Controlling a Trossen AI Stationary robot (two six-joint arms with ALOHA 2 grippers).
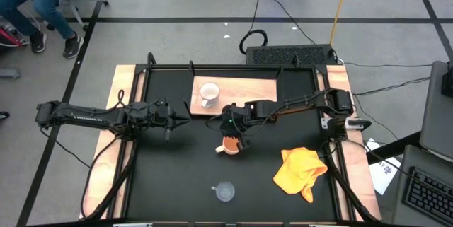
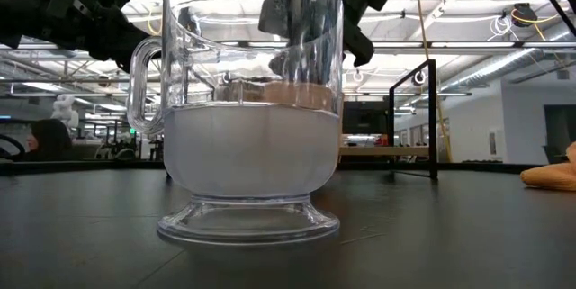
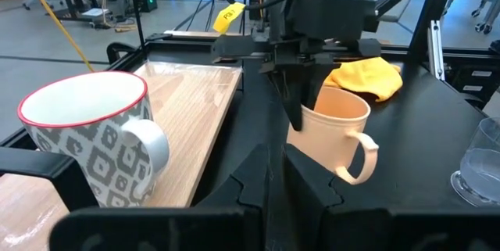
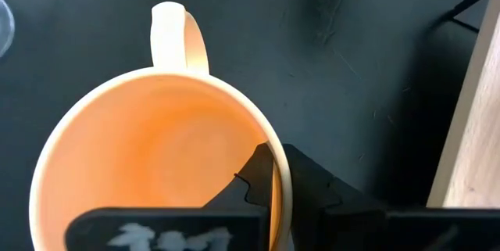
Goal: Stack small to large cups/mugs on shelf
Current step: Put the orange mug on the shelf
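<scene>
Orange mug [image 1: 231,144]: I see it mid-bench, just off the shelf's near edge, handle toward the bench's near-left; it looks stiff, glazed and slippery, likely breakable if dropped.
Hold point: I judge the rim wall the best place, one finger inside and one outside, about a quarter turn from the handle.
Right jaws [image 4: 275,174]: pinching that mug's rim, nearly pressed together with only the thin wall between them; from the left wrist they come straight down onto the rim.
White patterned mug [image 1: 209,93]: standing upright on the shelf [image 1: 255,90], toward its left end; sturdy, probably the heaviest.
Clear glass cup [image 1: 225,191]: alone near the bench's near edge; I'd treat it as the most fragile and slick.
Left jaws [image 1: 185,116]: close together, holding nothing, hovering beside the shelf's left end.
Yellow cloth [image 1: 301,170]: bench's near-right area, apart.
</scene>
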